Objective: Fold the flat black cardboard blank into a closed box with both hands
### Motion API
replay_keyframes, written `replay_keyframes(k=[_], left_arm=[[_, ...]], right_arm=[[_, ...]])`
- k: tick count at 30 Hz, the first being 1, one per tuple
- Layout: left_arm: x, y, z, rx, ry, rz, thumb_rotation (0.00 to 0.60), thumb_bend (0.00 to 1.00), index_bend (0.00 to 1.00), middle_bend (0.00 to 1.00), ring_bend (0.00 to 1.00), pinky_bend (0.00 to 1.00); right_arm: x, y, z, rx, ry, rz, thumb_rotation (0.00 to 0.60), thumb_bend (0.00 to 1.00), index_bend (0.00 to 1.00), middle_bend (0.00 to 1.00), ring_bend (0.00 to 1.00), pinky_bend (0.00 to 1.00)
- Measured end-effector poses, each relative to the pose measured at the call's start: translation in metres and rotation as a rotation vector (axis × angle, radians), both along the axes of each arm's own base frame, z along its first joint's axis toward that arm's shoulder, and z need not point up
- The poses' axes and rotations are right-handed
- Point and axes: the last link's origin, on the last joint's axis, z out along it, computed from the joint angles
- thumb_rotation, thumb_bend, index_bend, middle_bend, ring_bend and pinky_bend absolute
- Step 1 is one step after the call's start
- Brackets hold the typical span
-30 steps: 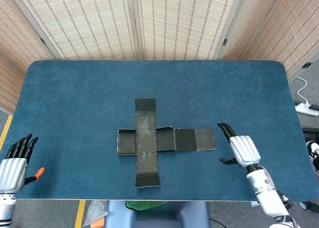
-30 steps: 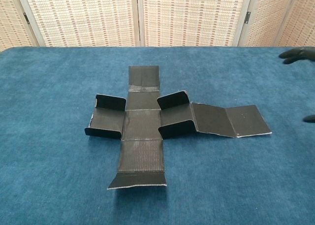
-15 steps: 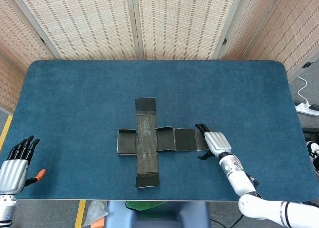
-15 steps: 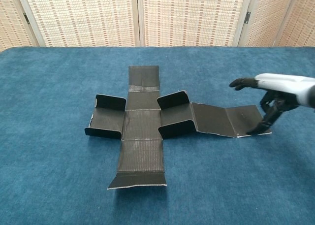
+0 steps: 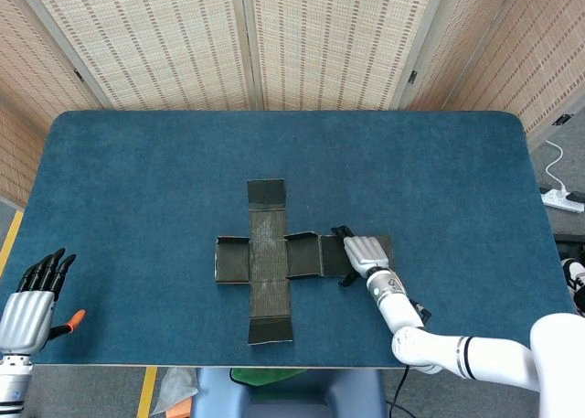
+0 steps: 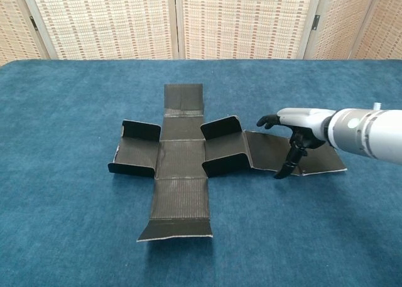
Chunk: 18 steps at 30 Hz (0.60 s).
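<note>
At the lower left corner of the head view, the left hand (image 5: pixel 32 299) is seen above the table near its left edge, fingers straight and apart, holding nothing; an orange object (image 5: pixel 71 320) just beside it cannot be identified.

In the lower middle of the frame lies the black cardboard blank (image 5: pixel 271 258), shaped like a cross on the blue table cover (image 5: pixel 137 180). Its surface looks matte and finely ribbed, like corrugated board, with pale cut edges. Near the centre, short side flaps (image 6: pixel 221 127) are already raised, while the long right arm of the cross (image 6: pixel 276 152) is flat.

Over this long arm, at the centre right of the chest view, the right hand (image 6: pixel 295 133) is placed, palm down. The thumb seems to reach the near edge of the panel and the other fingers are stretched above it; nothing is grasped, though contact with the cardboard cannot be told for sure.

The step in hand is judged to be the first fold, on the right panel. Next, the panel's edge probably must be lifted and turned toward the centre, and the left hand is needed to hold the base down.

At the far side, woven screens (image 5: pixel 247 34) are standing behind the table.
</note>
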Motion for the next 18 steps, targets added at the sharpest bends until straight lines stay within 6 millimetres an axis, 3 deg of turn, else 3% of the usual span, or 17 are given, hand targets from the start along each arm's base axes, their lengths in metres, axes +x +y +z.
replay_keyframes(k=[9,13,15,18], left_arm=[[-0.003,0.002,-0.002,-0.008,-0.002,0.007,0.600,0.21,0.00,0.00,0.00,0.12],[-0.004,0.002,-0.002,-0.010,-0.003,0.009,0.600,0.22,0.00,0.00,0.00,0.12],[-0.005,0.003,-0.002,-0.011,-0.006,0.010,0.600,0.22,0.00,0.00,0.00,0.12],[-0.004,0.006,-0.004,-0.018,-0.014,0.005,0.600,0.22,0.00,0.00,0.00,0.12]], right_arm=[[0.007,-0.006,-0.011,0.003,0.049,0.011,0.600,0.11,0.01,0.03,0.76,1.00],[0.010,-0.007,-0.015,-0.004,0.073,0.026,0.600,0.13,0.15,0.05,0.76,1.00],[0.012,-0.007,-0.017,-0.010,0.083,0.034,0.600,0.17,0.27,0.08,0.76,1.00],[0.017,-0.007,-0.019,-0.022,0.092,0.048,0.600,0.22,0.38,0.15,0.76,1.00]])
